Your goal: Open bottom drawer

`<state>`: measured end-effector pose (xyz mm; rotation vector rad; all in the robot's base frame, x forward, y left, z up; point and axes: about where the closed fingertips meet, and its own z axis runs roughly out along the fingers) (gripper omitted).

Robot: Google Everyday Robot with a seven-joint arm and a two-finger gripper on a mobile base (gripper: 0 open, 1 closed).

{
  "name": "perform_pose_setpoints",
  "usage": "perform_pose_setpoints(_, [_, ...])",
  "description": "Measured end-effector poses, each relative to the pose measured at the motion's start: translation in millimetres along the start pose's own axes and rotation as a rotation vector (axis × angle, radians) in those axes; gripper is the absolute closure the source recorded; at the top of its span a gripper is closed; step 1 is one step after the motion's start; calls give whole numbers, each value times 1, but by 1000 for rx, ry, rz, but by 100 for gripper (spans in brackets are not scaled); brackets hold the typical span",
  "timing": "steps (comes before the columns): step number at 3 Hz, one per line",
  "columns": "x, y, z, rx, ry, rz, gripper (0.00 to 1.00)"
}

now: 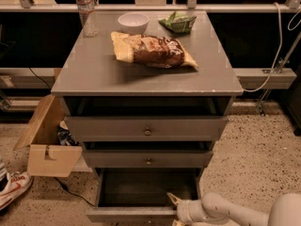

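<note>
The bottom drawer [136, 214] of the grey cabinet is pulled out, showing its dark grey inside [146, 188]. Its front panel runs along the lower edge of the view. My gripper [174, 206] sits at the right part of that front panel, at its top edge, with the white arm [221, 212] coming in from the lower right. One yellowish fingertip [173, 199] shows above the panel edge. The two upper drawers [146, 128] are slightly out, each with a small round knob [147, 132].
On the cabinet top [84, 74] lie a chip bag [153, 51], a white bowl [133, 21], a water bottle [86, 9] and a green packet [178, 21]. An open cardboard box [47, 142] and a shoe [11, 189] are on the floor at left.
</note>
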<state>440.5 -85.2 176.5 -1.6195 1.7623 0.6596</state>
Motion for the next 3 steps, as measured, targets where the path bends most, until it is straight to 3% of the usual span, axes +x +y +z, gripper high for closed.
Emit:
perform_pose_setpoints(1, [0,0,0,0,0,0,0])
perform_pose_setpoints(2, [2,3,-25,21,-15,16,0])
perform_pose_setpoints(3, [2,8,-103,98,-48,41,0])
